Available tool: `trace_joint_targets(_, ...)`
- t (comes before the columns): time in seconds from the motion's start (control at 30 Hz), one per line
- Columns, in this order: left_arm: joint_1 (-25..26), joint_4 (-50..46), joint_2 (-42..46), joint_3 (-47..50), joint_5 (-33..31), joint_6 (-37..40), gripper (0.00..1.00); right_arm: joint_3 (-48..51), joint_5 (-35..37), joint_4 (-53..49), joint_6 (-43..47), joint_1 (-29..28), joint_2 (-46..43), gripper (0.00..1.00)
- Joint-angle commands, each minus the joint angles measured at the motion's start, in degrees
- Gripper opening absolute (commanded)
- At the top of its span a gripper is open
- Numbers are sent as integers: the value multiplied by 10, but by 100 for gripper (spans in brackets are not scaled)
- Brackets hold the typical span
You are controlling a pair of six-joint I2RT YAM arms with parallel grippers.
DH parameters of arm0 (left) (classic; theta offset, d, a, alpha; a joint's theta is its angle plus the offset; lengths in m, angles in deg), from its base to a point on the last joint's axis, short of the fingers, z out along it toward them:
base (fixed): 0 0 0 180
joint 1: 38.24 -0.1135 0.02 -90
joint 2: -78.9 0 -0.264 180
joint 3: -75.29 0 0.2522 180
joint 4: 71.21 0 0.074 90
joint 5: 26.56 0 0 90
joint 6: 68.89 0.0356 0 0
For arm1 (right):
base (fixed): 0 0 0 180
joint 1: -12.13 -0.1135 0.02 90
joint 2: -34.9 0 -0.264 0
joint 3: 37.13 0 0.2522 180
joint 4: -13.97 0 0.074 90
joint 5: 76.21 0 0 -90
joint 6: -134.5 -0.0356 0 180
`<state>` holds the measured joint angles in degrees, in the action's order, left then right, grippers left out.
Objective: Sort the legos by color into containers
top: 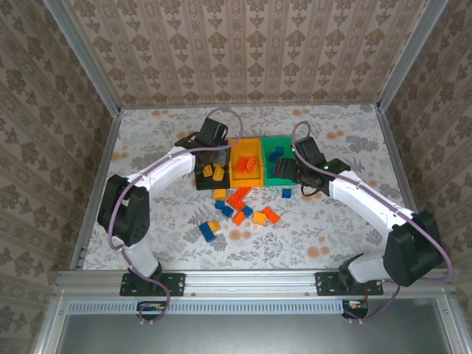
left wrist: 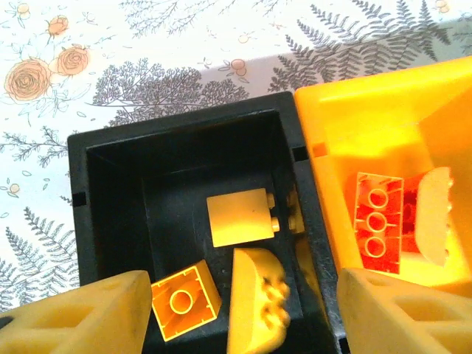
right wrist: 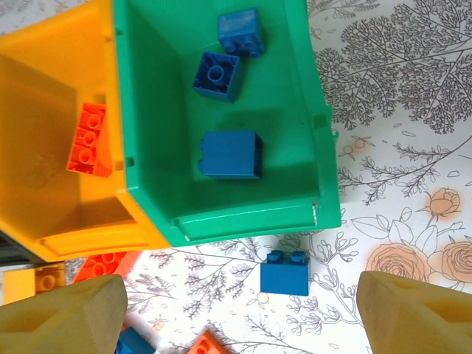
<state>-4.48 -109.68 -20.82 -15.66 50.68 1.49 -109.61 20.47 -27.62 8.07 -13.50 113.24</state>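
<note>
My left gripper hangs open over the black container. Three yellow legos lie inside it, among them a curved one blurred between the fingers and touching neither. The orange-yellow container beside it holds two red legos. My right gripper is open above the table just in front of the green container, which has three blue legos in it. A loose blue lego lies on the cloth between its fingers, untouched. In the top view the left gripper and right gripper flank the three joined containers.
Several loose red, blue and yellow legos are scattered on the flowered cloth in front of the containers. A metal frame and patterned walls enclose the table. Open cloth lies at the far left and right.
</note>
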Motion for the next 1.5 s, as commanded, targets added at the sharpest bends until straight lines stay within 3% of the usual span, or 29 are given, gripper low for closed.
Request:
trace_joint_targets(0.0,6,-5,62,-2,18,-2,79,16,-33,-18,12,-1,-21,83)
trace_joint_targets(0.13,24,20,151,55,52,-20,99,28,-62,-26,44,-33,-24,82)
trace_joint_targets(0.17,31,23,168,68,58,-24,100,32,-66,-26,52,-46,-23,81)
trace_joint_targets(0.4,87,38,304,213,50,-71,100,41,-83,-35,90,-153,42,77)
trace_joint_targets(0.57,101,25,371,289,46,-105,100,28,-72,-10,124,-193,83,75)
trace_joint_targets(0.97,96,-1,434,354,26,-133,100,-26,-120,27,175,-196,188,74)
trace_joint_targets(1.2,85,-3,444,367,28,-131,100,1,-141,-5,165,-203,185,60)
trace_joint_targets(1.47,67,6,449,378,46,-132,100,21,-57,-47,150,-247,180,58)
